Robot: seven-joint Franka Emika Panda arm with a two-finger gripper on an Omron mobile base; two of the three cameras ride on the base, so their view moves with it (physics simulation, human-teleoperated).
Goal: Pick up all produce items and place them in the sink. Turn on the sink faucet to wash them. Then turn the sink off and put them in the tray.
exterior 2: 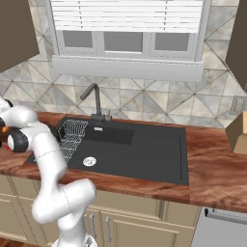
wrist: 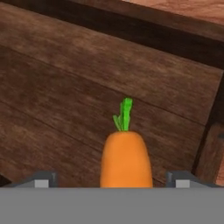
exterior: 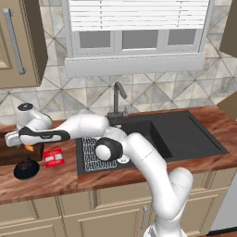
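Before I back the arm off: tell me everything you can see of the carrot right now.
The carrot is small, smooth and bright orange, with a short green top at its rounded upper end. In the hand view it lies over the dark brown wooden floor of the tray, top pointing toward the tray's far wall. Its lower part is hidden behind the gripper's grey body. It sits between the open jaws, clear of both. From the left base view just an orange sliver shows.

carrot [wrist: 126, 159] in tray [wrist: 65, 87], packet [exterior: 53, 157] beside tray
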